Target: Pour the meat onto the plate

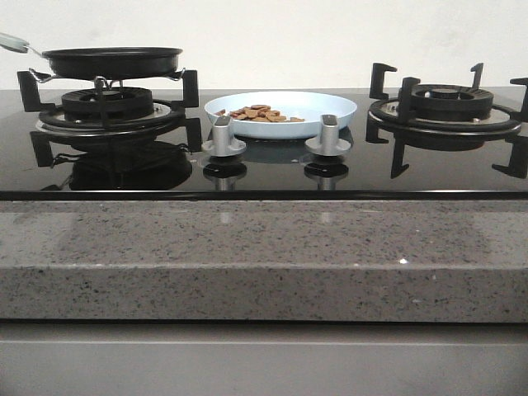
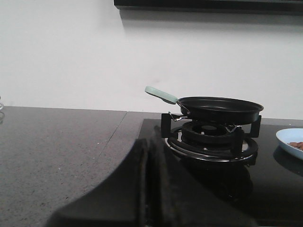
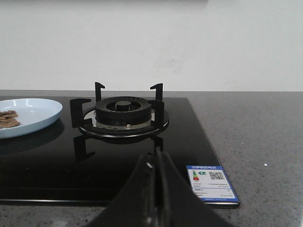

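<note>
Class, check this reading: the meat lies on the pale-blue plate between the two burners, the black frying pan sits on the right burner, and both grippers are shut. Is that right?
One detail is wrong. The black frying pan sits on the left burner, as the front view shows; the right burner is bare. The meat does lie on the pale-blue plate, and the left gripper and right gripper are shut.

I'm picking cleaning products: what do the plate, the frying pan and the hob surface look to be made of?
Plate: probably glazed ceramic or melamine, since it is pale blue, smooth and glossy.
Frying pan: apparently dark-coated metal with a satin sheen; its handle looks like pale green plastic.
Hob surface: black glass by the look of it, mirroring the knobs.
</note>
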Controlling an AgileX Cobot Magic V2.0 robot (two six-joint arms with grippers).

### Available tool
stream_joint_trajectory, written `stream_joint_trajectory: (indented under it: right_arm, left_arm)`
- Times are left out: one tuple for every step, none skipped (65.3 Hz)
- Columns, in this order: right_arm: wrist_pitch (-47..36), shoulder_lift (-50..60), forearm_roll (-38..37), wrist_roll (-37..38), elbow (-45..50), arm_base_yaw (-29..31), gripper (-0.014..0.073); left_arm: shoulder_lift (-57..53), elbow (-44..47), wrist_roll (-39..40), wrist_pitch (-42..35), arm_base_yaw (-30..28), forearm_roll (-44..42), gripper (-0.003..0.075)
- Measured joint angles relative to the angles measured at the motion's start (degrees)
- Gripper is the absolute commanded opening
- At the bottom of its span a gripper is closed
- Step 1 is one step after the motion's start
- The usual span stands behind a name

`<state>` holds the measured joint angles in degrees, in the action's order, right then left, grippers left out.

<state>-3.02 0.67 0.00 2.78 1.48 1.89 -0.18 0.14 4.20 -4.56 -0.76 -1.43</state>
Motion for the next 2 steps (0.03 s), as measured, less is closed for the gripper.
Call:
stream_joint_trajectory:
  right_arm:
    - [0.0, 0.0, 0.0, 0.0, 0.0, 0.0, -0.0069]
    - [0.0, 0.0, 0.0, 0.0, 0.0, 0.0, -0.0069]
  left_arm:
    - [0.0, 0.0, 0.0, 0.0, 0.0, 0.0, -0.002]
    - [0.0, 0.0, 0.0, 0.0, 0.0, 0.0, -0.002]
